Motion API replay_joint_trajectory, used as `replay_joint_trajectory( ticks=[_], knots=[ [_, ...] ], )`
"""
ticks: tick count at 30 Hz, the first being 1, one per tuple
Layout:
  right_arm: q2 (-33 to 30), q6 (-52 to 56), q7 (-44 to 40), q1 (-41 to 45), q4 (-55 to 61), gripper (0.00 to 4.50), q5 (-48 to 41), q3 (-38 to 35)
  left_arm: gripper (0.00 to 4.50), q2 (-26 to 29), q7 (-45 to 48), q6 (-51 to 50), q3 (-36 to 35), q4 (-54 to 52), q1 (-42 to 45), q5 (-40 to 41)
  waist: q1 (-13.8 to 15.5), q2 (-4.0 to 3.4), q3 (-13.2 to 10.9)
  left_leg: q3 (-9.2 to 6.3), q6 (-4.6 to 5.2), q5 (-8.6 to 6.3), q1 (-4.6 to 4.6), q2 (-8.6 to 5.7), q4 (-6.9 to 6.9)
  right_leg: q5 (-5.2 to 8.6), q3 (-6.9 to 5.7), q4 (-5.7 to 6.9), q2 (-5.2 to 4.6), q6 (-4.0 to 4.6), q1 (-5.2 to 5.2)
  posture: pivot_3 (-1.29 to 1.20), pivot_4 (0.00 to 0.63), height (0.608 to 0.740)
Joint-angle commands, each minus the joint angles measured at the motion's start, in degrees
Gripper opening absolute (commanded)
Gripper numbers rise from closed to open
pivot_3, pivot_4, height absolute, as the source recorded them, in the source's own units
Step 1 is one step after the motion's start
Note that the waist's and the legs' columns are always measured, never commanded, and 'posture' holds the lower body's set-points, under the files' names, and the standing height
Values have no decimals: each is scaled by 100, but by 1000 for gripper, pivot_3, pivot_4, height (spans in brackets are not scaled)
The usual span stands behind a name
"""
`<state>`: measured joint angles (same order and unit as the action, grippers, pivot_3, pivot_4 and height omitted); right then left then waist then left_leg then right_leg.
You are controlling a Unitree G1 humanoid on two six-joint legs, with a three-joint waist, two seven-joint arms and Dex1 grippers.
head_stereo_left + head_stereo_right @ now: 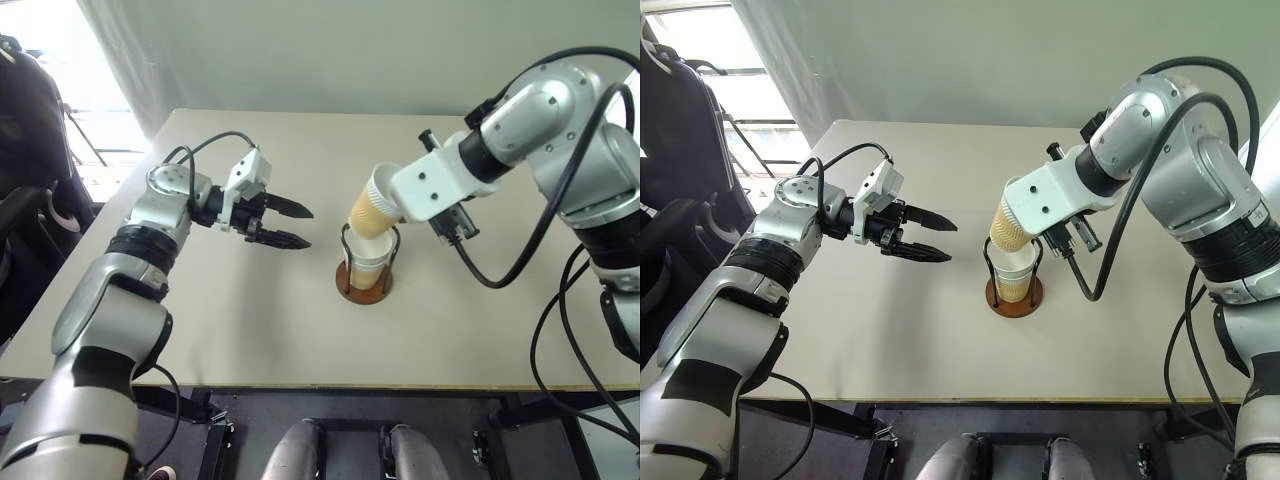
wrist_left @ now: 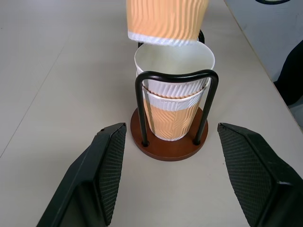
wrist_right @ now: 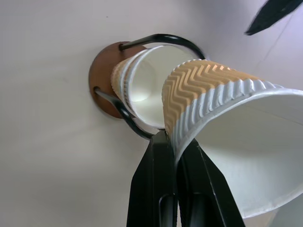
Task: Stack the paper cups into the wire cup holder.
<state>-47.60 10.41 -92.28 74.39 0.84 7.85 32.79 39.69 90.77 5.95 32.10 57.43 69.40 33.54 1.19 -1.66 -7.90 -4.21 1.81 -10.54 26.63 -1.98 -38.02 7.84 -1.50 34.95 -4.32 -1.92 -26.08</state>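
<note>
Stacking is on its last cup, by the look of it: your table (image 1: 200,330) carries the wire cup holder (image 1: 365,280) near its middle, well in from every edge, with two paper cups (image 2: 174,101) already nested inside the loops. Your right gripper (image 3: 177,151) has its fingers pinched together on the rim wall of the third cup (image 1: 375,208), which hangs tilted with its bottom just over the open mouth of the stack. Next you need to bring that cup upright, line it up with the mouth, and lower it between the wire loops before letting go. Your left gripper (image 1: 290,225) waits empty with fingers apart, pointing at the holder from the left-edge side, near but not touching. Bare tabletop lies all round the holder
</note>
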Motion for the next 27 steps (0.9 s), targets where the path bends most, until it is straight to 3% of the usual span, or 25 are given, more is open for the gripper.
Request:
replay_joint_trajectory(
  ticks=[1,19,22,25,27],
  knots=[
    [-94,-68,-22,6,112,42,98,-67,3306,113,173,-7,-97,-142,83,75,-5,0,0,0,0,0,0,0,0,-1,0,0,0,1,-1,0,150,740],
    [-30,-140,-21,-229,356,42,120,6,3306,112,173,141,-107,25,0,26,-14,0,0,1,2,4,-3,2,1,-5,0,3,1,7,-1,0,150,740],
    [104,-129,-20,-268,366,618,188,-49,3306,113,173,129,-114,22,-4,34,-14,0,0,1,2,7,-2,2,0,-6,0,3,1,8,-1,0,150,740],
    [289,-28,43,-271,316,1577,266,-139,3306,125,173,110,-122,-3,-17,51,-26,0,0,1,0,9,-4,2,1,-7,0,5,1,10,-1,0,150,740],
    [371,25,112,-268,262,1577,315,-191,3306,139,173,78,-129,-46,-25,72,-26,0,0,1,1,9,-5,2,1,-8,-1,6,1,10,-1,0,150,740]
  ],
)
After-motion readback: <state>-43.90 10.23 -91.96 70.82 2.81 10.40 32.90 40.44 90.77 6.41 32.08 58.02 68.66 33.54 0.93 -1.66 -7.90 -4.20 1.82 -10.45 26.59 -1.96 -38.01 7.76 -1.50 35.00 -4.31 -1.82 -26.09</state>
